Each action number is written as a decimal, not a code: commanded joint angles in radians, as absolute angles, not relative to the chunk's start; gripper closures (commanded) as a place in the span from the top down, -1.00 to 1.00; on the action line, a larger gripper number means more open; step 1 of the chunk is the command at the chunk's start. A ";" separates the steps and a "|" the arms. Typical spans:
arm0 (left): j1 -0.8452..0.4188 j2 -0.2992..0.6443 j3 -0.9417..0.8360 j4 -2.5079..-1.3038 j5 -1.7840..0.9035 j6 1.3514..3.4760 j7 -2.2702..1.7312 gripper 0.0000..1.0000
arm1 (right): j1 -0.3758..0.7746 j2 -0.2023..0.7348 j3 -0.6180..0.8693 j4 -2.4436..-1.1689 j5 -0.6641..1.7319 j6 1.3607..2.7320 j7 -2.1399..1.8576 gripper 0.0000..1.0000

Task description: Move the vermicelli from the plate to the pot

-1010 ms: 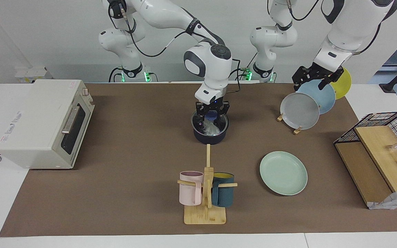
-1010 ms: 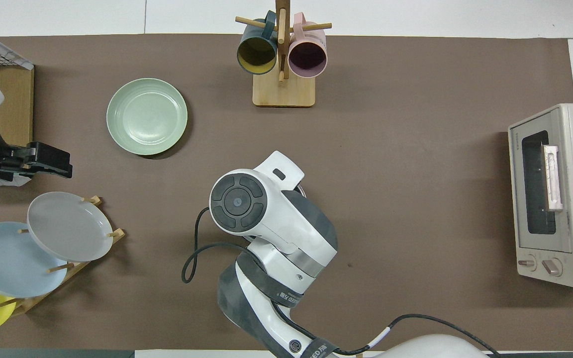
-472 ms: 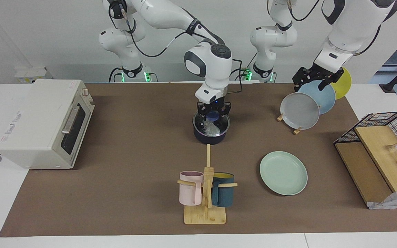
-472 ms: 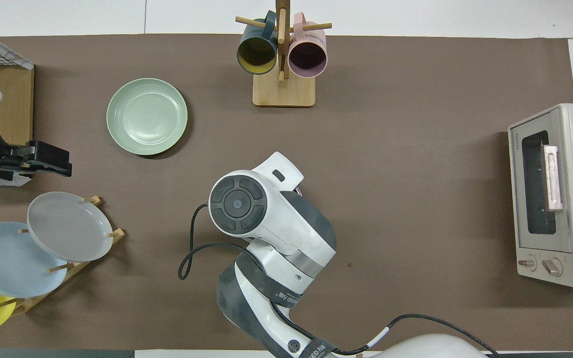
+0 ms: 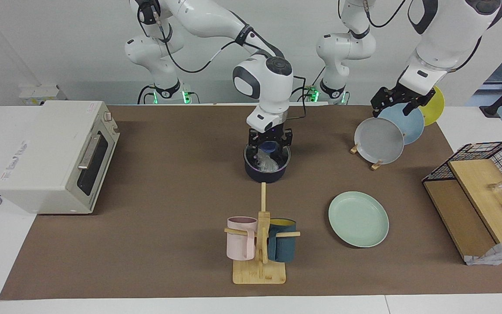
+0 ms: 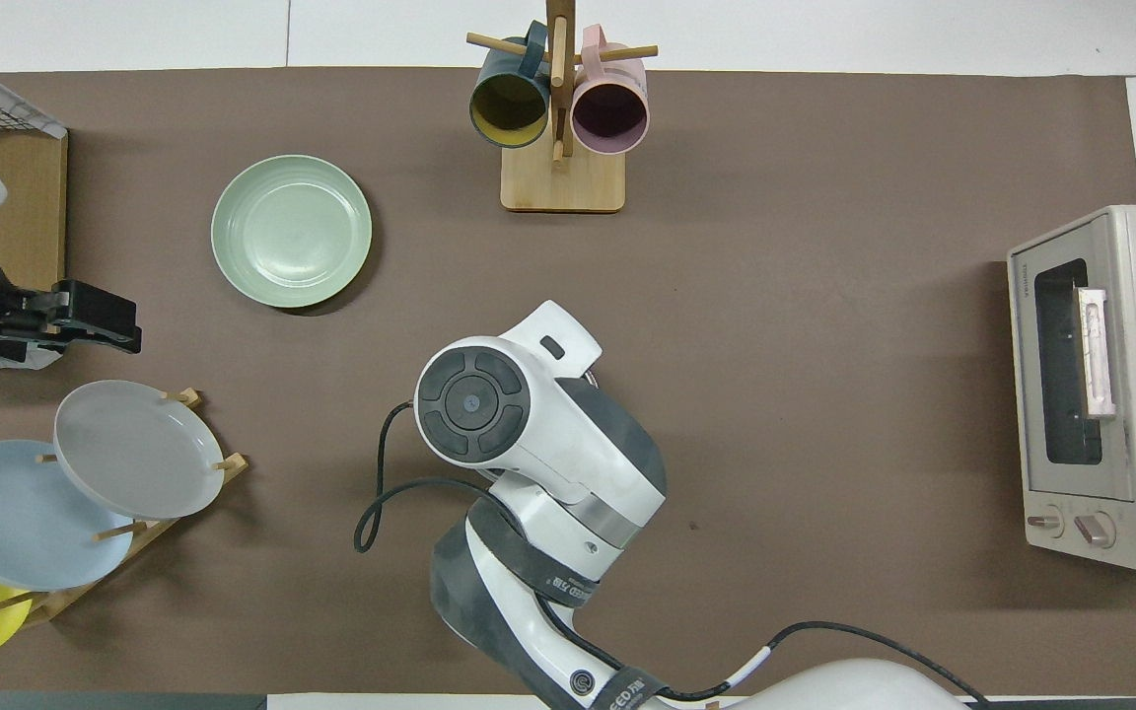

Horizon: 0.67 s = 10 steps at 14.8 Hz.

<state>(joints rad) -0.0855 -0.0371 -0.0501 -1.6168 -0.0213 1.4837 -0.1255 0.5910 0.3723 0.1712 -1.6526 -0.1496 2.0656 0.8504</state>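
A clear glass lid lies on the dark pot (image 5: pixel 265 173). The pot stands mid-table, nearer to the robots than the mug stand. A bit of the lid's blue knob shows between the fingers. My right gripper (image 5: pixel 269 151) hangs open just over the pot's rim, above the lid and holding nothing. In the overhead view the right arm (image 6: pixel 519 424) hides the pot and its lid. The mint-green plate (image 5: pixel 358 219) is bare, and it also shows in the overhead view (image 6: pixel 291 230). My left gripper (image 5: pixel 401 101) waits in the air over the plate rack.
A wooden rack holds grey (image 5: pixel 378 140), light-blue and yellow plates toward the left arm's end. A mug stand (image 5: pixel 259 244) with pink and teal mugs stands farther from the robots than the pot. A toaster oven (image 5: pixel 55 155) sits at the right arm's end, a wire basket (image 5: pixel 482 174) at the other.
My right gripper has opened wider over the pot. My left gripper has stayed in place over the rack.
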 commanded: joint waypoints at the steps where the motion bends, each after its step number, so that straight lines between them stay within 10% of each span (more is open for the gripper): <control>1: -0.064 -0.054 -0.066 -1.623 -0.028 1.479 -0.124 1.00 | 0.528 0.324 0.178 -1.643 -0.167 2.020 0.835 1.00; 10: -0.063 -0.064 -0.066 -1.629 -0.028 1.480 -0.130 1.00 | 0.197 0.080 0.161 -1.637 -0.046 1.740 0.445 1.00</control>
<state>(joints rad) -0.0818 -0.0437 -0.0549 -1.6163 -0.0213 1.4844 -0.1255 0.2860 0.1489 0.1547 -1.6208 -0.0964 1.7884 0.5368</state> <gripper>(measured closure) 0.000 0.000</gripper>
